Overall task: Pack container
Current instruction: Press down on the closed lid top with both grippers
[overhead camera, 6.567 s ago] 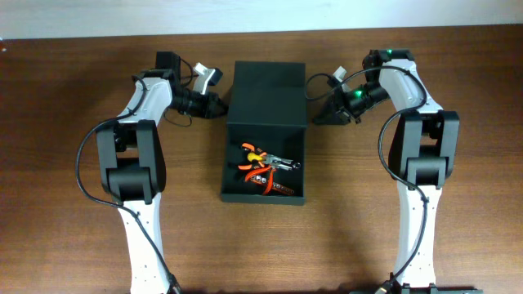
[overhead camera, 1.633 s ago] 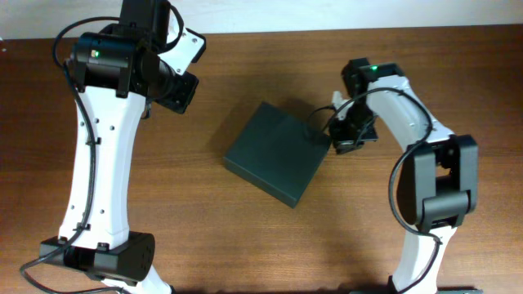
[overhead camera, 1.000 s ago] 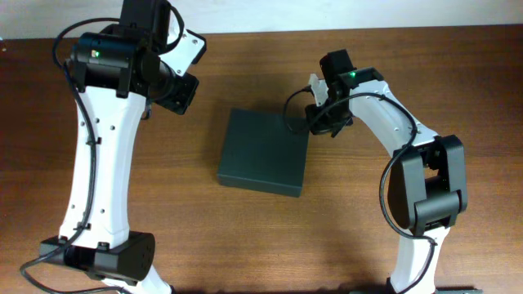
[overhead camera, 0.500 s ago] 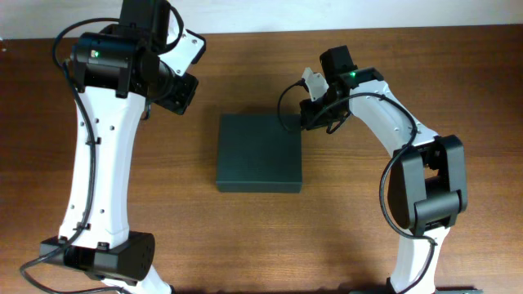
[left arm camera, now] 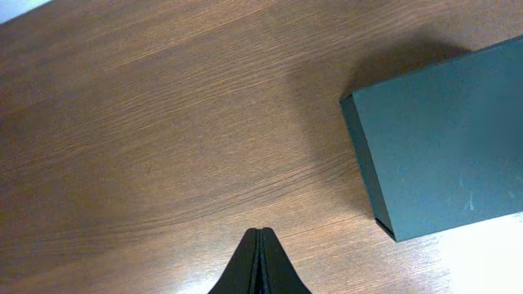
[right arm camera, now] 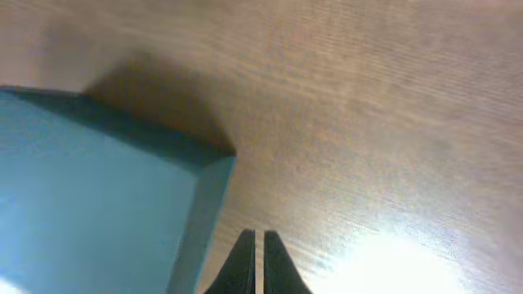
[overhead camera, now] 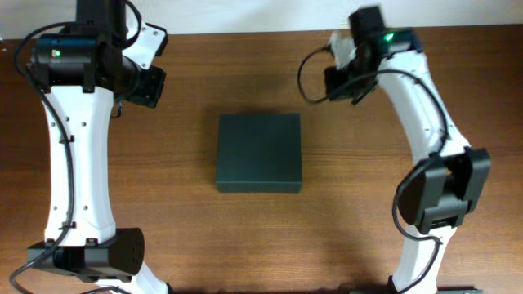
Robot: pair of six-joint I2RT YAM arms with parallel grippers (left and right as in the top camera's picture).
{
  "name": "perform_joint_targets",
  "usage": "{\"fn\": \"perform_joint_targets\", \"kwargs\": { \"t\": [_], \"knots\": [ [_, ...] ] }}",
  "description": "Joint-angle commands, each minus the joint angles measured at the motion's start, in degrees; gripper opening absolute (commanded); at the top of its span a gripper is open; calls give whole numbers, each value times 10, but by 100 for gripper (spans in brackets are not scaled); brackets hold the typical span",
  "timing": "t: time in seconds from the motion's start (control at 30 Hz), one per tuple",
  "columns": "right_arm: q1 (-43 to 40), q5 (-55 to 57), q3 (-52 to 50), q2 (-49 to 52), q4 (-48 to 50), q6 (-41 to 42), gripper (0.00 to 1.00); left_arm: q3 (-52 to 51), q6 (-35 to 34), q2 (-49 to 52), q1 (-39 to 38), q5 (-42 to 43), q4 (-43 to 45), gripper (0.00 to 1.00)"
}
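Note:
The container (overhead camera: 259,152) is a dark green box lying in the middle of the table with its flap lid down and its sides square to the table edges. My left gripper (left arm camera: 260,233) hangs high over bare wood to the container's far left, jaws pressed together and holding nothing. The container's corner (left arm camera: 441,155) shows at the right of the left wrist view. My right gripper (right arm camera: 255,236) is shut and holds nothing, with only a thin slit between its fingers. It hovers above the table just off the container's corner (right arm camera: 90,196), not touching it.
Brown wooden table (overhead camera: 368,204) all round the box. The left arm (overhead camera: 78,122) rises tall at the far left, and the right arm (overhead camera: 425,106) arches over the far right. A pale wall strip (overhead camera: 245,15) runs along the back edge.
The right gripper has drawn back from the container's far right corner and risen. The left arm has swung further left. The container, earlier turned square, has stayed put for the last half second.

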Motion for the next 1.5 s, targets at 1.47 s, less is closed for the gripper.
{"fn": "perform_joint_targets", "kwargs": {
  "t": [1.47],
  "knots": [
    [187, 79, -238, -17, 6, 42, 4, -326, 3, 23, -120, 120, 259, 2]
  ]
}}
